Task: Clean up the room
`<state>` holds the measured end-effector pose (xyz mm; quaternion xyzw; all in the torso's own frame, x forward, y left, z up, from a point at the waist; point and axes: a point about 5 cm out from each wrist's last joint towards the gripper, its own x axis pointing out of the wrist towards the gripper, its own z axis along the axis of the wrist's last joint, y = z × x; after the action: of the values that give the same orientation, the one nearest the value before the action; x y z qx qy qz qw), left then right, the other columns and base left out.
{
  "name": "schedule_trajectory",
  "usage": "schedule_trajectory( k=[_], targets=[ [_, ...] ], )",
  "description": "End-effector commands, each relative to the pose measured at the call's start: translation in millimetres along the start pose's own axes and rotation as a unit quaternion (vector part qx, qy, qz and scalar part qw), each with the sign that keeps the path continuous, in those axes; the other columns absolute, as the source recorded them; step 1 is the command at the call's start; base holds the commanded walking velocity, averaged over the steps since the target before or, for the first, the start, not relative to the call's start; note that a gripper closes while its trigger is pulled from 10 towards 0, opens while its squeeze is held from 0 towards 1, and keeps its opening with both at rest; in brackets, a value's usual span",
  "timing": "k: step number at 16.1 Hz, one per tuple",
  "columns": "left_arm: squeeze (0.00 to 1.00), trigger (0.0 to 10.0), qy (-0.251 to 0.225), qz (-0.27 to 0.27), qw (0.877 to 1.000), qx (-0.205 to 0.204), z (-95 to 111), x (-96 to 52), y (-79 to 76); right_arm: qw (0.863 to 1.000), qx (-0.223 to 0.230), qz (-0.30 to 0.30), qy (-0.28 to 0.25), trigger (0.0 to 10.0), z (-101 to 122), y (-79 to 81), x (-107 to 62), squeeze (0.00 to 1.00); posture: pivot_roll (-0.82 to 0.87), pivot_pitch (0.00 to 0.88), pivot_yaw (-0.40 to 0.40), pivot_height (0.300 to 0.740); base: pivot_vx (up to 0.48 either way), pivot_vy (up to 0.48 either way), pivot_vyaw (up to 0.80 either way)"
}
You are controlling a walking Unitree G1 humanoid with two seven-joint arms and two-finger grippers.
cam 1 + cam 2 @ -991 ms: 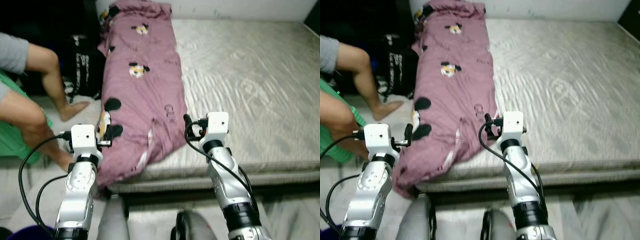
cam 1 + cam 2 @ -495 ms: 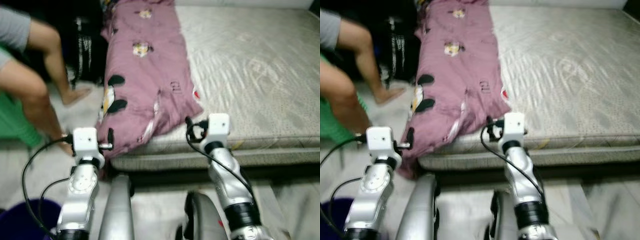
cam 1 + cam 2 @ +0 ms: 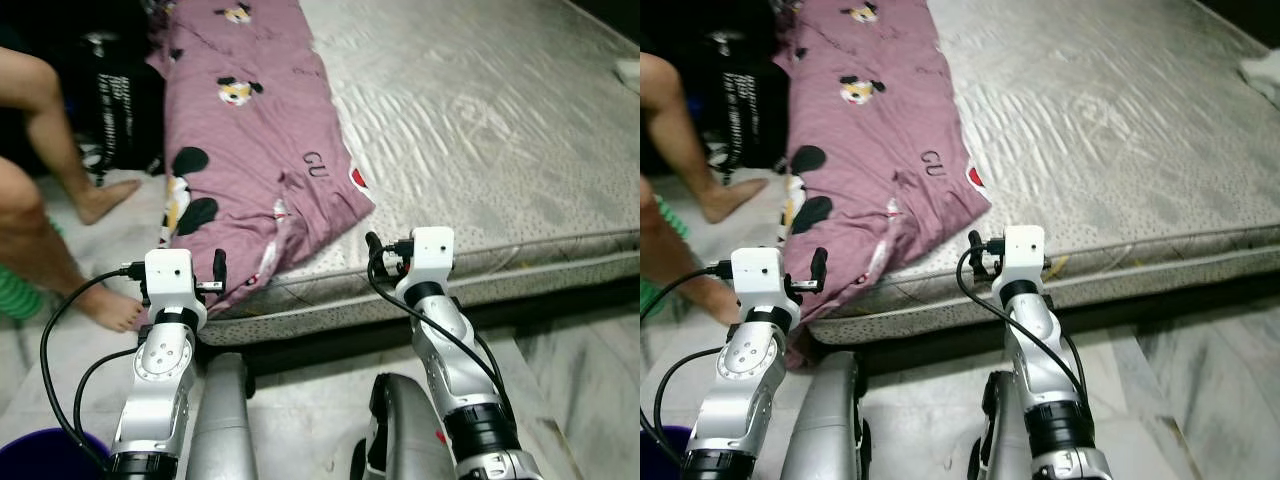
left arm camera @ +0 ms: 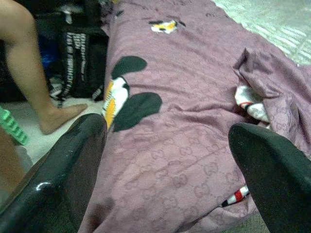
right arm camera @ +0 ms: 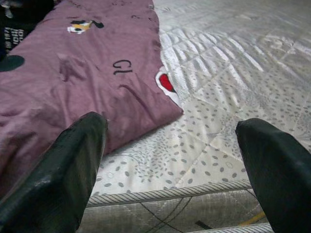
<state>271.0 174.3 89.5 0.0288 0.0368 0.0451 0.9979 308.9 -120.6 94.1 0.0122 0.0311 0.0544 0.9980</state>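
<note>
Both jaws are spread wide and empty: the left gripper [image 4: 165, 165] is held over the hanging purple blanket [image 3: 250, 150], the right gripper [image 5: 170, 160] near the mattress [image 3: 480, 130] edge. The blanket is draped from upper left toward centre. A person's legs [image 3: 50, 180] are seen at left.

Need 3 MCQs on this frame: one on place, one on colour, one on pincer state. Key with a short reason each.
1. Where does the blanket lie?
A. along the mattress's left side, one end hanging over the edge
B. on the floor
C. folded at the mattress's right edge

2. What is the blanket's main colour?
A. green
B. mauve pink
C. white

3. How is the left pincer?
A. shut on the blanket
B. shut on nothing
C. open

Key: 1 A, it runs down the left side of the mattress and droops over its edge; 2 B, pink cloth with cartoon prints; 3 C, its fingers stand wide apart with the blanket beyond them.
</note>
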Motion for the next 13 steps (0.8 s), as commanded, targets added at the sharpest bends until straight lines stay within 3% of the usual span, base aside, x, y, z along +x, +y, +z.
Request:
schedule_trajectory(
  k=[1, 11, 13],
  targets=[
    [0.00, 10.0, 0.002, -0.001, 1.000, 0.002, -0.4, -0.1, -0.5, 1.000, -0.001, 0.003, 0.001, 10.0, -0.1, 0.1, 0.0, 0.00, 0.11, 0.093, -0.031, 0.530, 0.000, 0.000, 0.00],
    [0.00, 10.0, -0.001, 0.006, 1.000, -0.006, 0.9, 1.4, -0.8, 1.000, 0.000, 0.001, 0.008, 10.0, -1.4, -0.8, 2.0, 0.00, 0.10, 0.096, -0.037, 0.520, 0.000, 0.000, 0.00],
    [0.00, 10.0, -0.001, 0.007, 1.000, -0.008, 1.0, 1.6, -0.3, 1.000, -0.001, -0.003, 0.014, 10.0, -2.4, -1.3, 2.6, 0.00, 0.10, 0.097, -0.037, 0.520, 0.000, 0.000, -0.64]
  ],
)
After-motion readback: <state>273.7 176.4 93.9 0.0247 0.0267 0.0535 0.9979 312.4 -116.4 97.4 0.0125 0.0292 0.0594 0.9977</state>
